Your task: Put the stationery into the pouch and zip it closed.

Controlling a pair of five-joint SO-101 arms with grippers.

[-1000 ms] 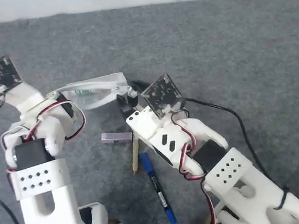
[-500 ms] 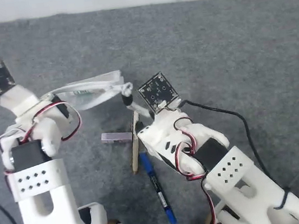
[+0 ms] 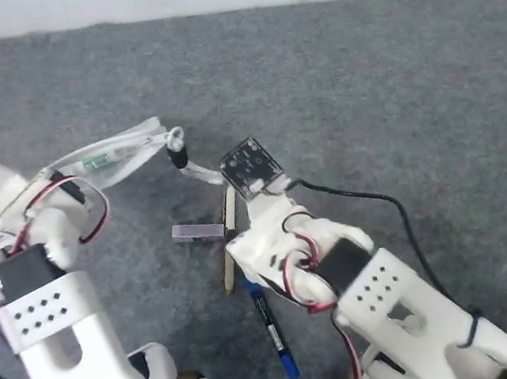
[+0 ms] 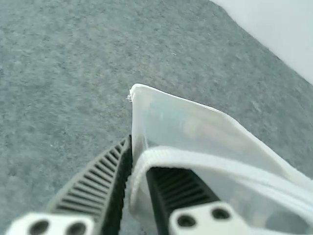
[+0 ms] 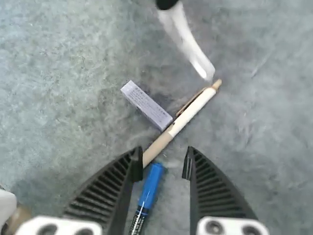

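Note:
A clear pouch (image 3: 113, 157) with white zip trim hangs at the left, lifted off the carpet. My left gripper (image 4: 139, 171) is shut on the edge of the pouch (image 4: 195, 132). The pouch's black zip pull (image 3: 175, 149) trails a white strap (image 3: 201, 173). A beige pen (image 3: 230, 237), a lavender eraser box (image 3: 197, 232) and a blue marker (image 3: 270, 321) lie on the carpet. My right gripper (image 5: 161, 169) is open and hovers over the lower end of the beige pen (image 5: 181, 122), with the blue marker (image 5: 146, 193) tip between its fingers. The eraser box (image 5: 145, 105) lies just beyond.
Grey carpet (image 3: 389, 90) covers the table up to a pale wall at the back. Black cables (image 3: 395, 209) run beside the right arm. The white strap (image 5: 188, 44) hangs above the pen's far tip.
The left arm has pulled the pouch leftward and tilted it. The right arm has drawn back from the zip end and come down over the pen and marker.

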